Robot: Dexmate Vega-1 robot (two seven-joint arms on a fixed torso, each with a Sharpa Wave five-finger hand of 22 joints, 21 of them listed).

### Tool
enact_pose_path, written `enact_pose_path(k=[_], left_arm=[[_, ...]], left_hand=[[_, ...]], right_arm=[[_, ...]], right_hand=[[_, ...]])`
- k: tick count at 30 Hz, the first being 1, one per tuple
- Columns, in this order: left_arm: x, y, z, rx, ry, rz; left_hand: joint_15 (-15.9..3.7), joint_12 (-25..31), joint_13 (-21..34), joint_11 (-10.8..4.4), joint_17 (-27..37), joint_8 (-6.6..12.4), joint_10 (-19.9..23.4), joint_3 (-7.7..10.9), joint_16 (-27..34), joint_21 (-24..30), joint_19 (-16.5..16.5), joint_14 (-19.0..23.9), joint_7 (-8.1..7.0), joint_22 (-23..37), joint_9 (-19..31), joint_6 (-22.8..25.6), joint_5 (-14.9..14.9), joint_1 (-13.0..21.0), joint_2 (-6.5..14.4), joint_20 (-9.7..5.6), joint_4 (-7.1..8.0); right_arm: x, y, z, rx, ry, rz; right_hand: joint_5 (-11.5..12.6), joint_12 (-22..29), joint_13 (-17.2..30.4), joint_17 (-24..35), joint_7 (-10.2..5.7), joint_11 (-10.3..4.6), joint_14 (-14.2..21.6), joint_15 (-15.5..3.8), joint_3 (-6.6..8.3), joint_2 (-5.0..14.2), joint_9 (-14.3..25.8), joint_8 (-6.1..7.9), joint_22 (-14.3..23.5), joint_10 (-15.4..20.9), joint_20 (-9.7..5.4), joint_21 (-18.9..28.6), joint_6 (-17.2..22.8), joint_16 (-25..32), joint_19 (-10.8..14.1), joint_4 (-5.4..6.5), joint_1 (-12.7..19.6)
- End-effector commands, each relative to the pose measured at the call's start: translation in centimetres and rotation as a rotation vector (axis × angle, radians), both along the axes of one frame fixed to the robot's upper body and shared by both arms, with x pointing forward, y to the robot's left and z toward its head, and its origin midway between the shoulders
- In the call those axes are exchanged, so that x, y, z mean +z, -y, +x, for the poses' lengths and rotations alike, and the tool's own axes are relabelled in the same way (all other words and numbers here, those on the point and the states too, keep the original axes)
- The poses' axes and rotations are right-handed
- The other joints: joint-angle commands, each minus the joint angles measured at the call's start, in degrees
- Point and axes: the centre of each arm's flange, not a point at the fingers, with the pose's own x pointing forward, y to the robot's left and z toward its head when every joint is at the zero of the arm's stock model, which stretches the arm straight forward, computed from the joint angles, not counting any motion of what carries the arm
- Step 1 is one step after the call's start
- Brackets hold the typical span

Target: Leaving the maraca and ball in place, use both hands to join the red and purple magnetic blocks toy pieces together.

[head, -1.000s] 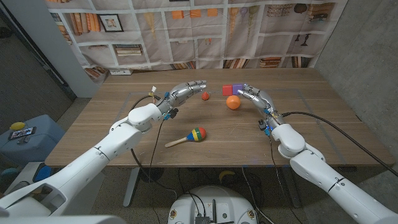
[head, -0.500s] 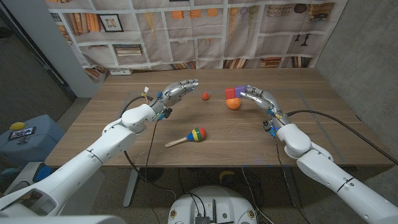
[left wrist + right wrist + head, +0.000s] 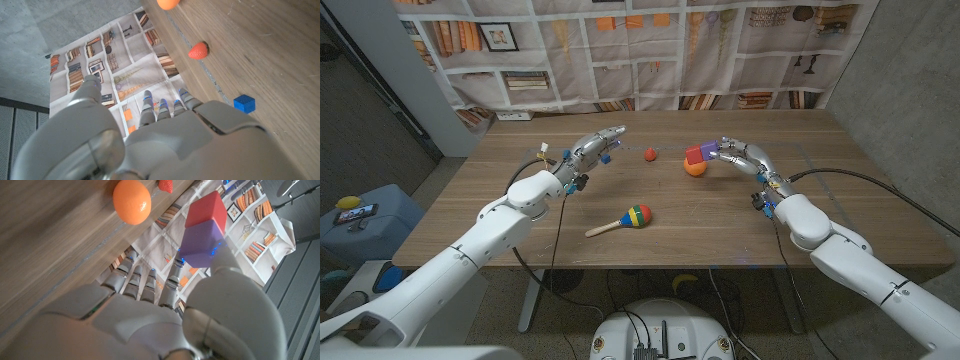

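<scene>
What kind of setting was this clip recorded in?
Likely a lab or test room rather than a home: the bookshelves are only a printed backdrop hung behind a wooden table, with bare concrete wall alongside.

head camera looks down at the table [image 3: 520,215]; wrist cameras sit close, sharing it.

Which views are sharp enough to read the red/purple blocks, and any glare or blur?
Head view: even light, no glare, soft shadows; the red and purple blocks are small but distinct in the right hand. Right wrist view: blocks sharp, with blue light specks on the purple face; the orange ball is crisp, the hand's near part soft. Left wrist view: left hand blurred up close, table sharp.
</scene>
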Motion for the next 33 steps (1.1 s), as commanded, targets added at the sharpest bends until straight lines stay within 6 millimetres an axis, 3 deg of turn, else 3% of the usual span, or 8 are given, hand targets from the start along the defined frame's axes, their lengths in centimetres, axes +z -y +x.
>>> enact_pose_path(k=[1, 8, 10, 17, 21, 27, 33], left_arm=[[-0.6, -1.8, 0.0, 0.038, 0.0, -0.076], [-0.4, -2.6, 0.0, 0.072, 0.015, -0.101], [-0.4, -2.9, 0.1, 0.064, 0.022, -0.128], [-0.1, -4.1, 0.1, 0.109, 0.034, -0.133], [-0.2, -4.6, 0.2, 0.116, 0.033, -0.153], [-0.4, -5.5, 0.4, 0.141, 0.027, -0.174], [-0.4, -6.4, 0.5, 0.172, 0.018, -0.18]], left_hand=[[-0.6, 0.0, 0.1, -0.9, 0.1, -0.25, -0.6, 0.01, 0.2, -0.2, -0.7, -0.3, -1.14, 0.1, 0.1, -1.1, 0.0, -1.3, 0.5, -0.13, 0.64], [-2.25, 0.4, 0.0, -2.25, 0.0, -0.06, 0.0, -0.22, 0.5, 0.2, -0.1, 0.9, -2.11, 0.0, 0.1, -1.8, 0.1, -2.8, 1.2, -1.42, 0.84], [-3.13, 0.5, 0.0, -2.37, 0.0, 0.07, 0.6, -0.24, 0.6, 0.4, 0.6, 1.5, -2.16, 0.0, 0.1, -1.8, 0.2, -3.3, 1.7, -1.56, 0.96], [-3.51, 0.6, 0.0, -2.32, -0.1, 0.19, 0.8, -0.25, 0.6, 0.4, 0.8, 2.0, -2.19, 0.0, 0.1, -1.7, 0.3, -3.8, 2.1, -1.94, 0.95], [-4.08, 0.3, 0.0, -2.89, -0.1, 0.01, 0.2, -0.29, 0.1, -0.3, -1.4, 0.8, -4.95, 0.0, 0.1, -3.0, 0.3, -5.1, 3.0, -2.96, 0.96], [-4.73, 0.1, -0.1, -4.27, -0.1, 0.09, -0.3, -0.2, 0.0, -0.5, -2.7, 0.7, -5.46, 0.0, 0.1, -3.2, 0.4, -5.8, 3.6, -3.6, 0.86], [-4.9, 0.1, -0.1, -4.23, -0.1, 0.06, -0.4, -0.18, 0.1, -0.5, -2.9, 0.7, -5.5, 0.0, 0.1, -3.4, 0.4, -6.1, 3.8, -3.82, 0.85]], right_arm=[[1.3, 0.9, -0.7, -0.088, 0.005, -0.146], [2.3, 1.0, -0.8, -0.121, 0.008, -0.241], [2.7, 1.0, -0.9, -0.132, 0.01, -0.27], [3.5, 0.9, -1.1, -0.167, 0.01, -0.35], [3.9, 1.1, -1.3, -0.192, -0.003, -0.382], [4.7, 1.0, -1.4, -0.223, -0.007, -0.452], [5.6, 0.6, -1.3, -0.25, -0.008, -0.526]], right_hand=[[0.2, 0.0, 0.1, 0.3, -1.93, -0.08, -0.1, -0.12, 0.01, 3.03, 0.3, 0.42, 0.3, 0.0, 0.17, 0.2, 2.3, -0.3, 0.6, 0.18, 2.6], [0.2, 0.0, 0.1, 0.3, -1.96, -0.19, -0.2, -0.33, -0.04, 3.05, 0.2, 0.43, 0.3, -0.1, -0.09, 0.1, 2.4, -0.3, 0.4, 0.16, 2.7], [0.2, -0.1, 0.1, 0.3, -1.96, -0.05, -0.2, -0.34, -0.05, 3.06, 0.2, 0.47, 0.3, -0.1, -0.11, 0.1, 2.5, -0.4, 0.4, 0.15, 2.7], [0.1, -0.1, 0.1, 0.3, -2.03, -0.12, -0.2, -0.35, -0.09, 3.06, 0.2, 0.42, 0.3, -0.1, -0.13, 0.1, 2.4, -0.4, 0.3, 0.12, 2.8], [0.1, 0.0, 0.1, 0.3, -2.08, -0.25, -0.2, -0.23, -0.11, 3.06, 0.2, 0.41, 0.3, 0.0, -0.13, 0.1, 2.5, -0.4, 0.3, 0.11, 2.8], [0.1, 0.1, 0.1, 0.3, -2.25, -0.19, 0.0, -0.2, -0.18, 3.0, 0.2, 0.42, 0.3, 0.2, 0.0, 0.1, 2.5, -0.4, 0.4, 0.09, 2.8], [0.1, 0.1, 0.1, 0.3, -2.31, -0.26, 0.1, -0.29, -0.22, 2.95, 0.2, 0.46, 0.3, 0.4, -0.01, 0.2, 2.6, -0.3, 0.5, 0.05, 2.9]])
